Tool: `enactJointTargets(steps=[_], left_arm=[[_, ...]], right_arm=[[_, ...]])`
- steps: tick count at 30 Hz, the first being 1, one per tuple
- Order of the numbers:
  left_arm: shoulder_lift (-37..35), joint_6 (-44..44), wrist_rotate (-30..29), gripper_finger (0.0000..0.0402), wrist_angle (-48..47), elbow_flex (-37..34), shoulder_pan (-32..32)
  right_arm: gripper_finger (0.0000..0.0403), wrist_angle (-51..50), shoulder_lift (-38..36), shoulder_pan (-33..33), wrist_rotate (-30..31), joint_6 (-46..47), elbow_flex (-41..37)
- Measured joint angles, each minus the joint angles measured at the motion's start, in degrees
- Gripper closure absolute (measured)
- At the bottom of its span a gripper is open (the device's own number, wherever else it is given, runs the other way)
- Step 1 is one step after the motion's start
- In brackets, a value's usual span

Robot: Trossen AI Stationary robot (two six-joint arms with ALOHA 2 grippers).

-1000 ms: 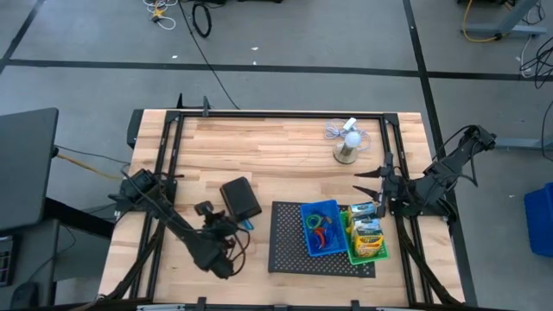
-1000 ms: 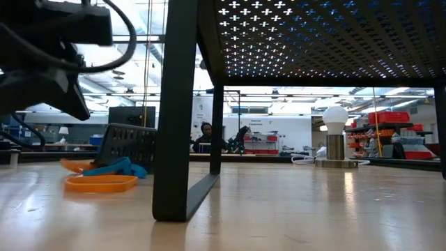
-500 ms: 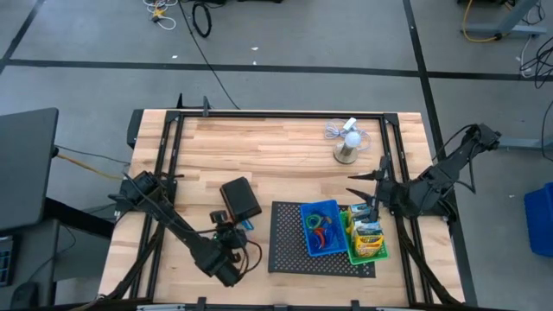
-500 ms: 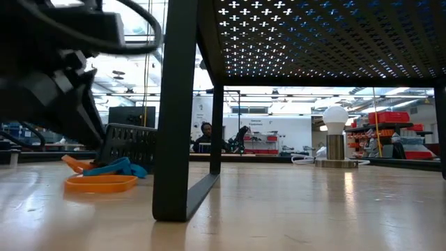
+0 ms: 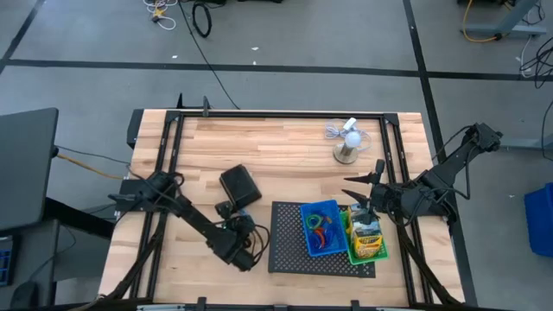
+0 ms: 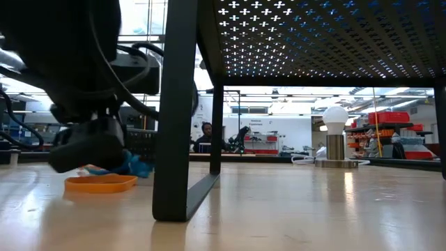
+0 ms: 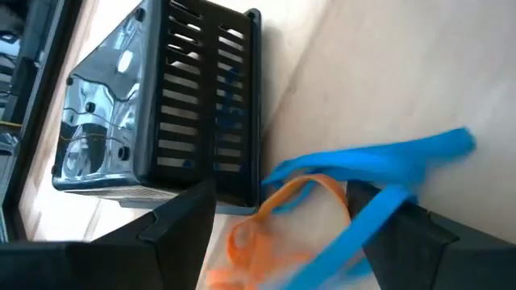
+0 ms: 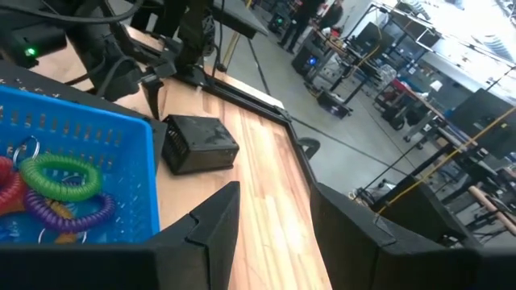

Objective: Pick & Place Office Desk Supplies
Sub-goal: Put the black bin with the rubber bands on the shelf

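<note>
1. Your wooden table (image 5: 285,138) fills the middle of the high view, and the flat black mesh tray (image 5: 285,250) sits at its lower centre.
2. Your left arm reaches in from the left edge of the high view, bent low over the table, and ends just left of the tray's lower left corner.
3. Your right arm enters from the right edge and stretches toward the centre, its wrist over the tray's right end.
4. The black bin (image 5: 239,186) lies tipped on its side, above and slightly left of the left gripper (image 5: 244,250), near it but apart.
5. The blue bin (image 5: 320,226) stands on the tray, holding green, red and purple coiled loops (image 8: 60,179). The green bin (image 5: 356,252) touches its right side, with the yellow crayon box (image 5: 369,238) inside.
6. The white bulb lamp (image 5: 348,142) stands in the upper right part of the table.
7. In the left wrist view, the left gripper (image 7: 282,234) has its dark fingers (image 7: 173,234) spread wide at the bottom of the frame, holding nothing. An orange loop (image 7: 278,221) and a blue loop (image 7: 379,165) lie on the wood between and just beyond the fingers, overlapping each other beside the black bin's slatted wall.
8. The right gripper (image 5: 361,192) hovers just above the green bin in the high view, fingers parted and empty.
</note>
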Motion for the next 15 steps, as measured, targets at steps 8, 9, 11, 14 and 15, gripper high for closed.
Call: enactJointTargets(steps=[8, 9, 11, 14, 15], left_arm=[[0.5, -6.93, 0.81, 0.0132, -12.41, -0.94, 1.78], [0.44, -8.49, 0.48, 0.0138, -14.39, -0.91, 1.92], [0.27, -10.77, 0.05, 0.0149, -17.39, -1.44, 1.99], [0.36, -12.2, -1.18, 0.0163, -17.23, -2.32, 1.92], [0.31, -12.78, -1.94, 0.0166, -16.8, -2.74, 1.93]], right_arm=[[0.0242, 0.0, 0.0, 0.0, 0.04, -0.65, 0.0], [0.0242, 0.0, 0.0, 0.0, 0.03, -0.67, 0.0], [0.0242, -0.04, 0.0, 0.0, 0.04, -0.72, 0.0], [0.0242, -0.04, 0.0, 0.0, 0.04, -0.86, 0.0], [0.0242, -0.04, 0.0, 0.02, 0.04, -0.91, 0.0]])
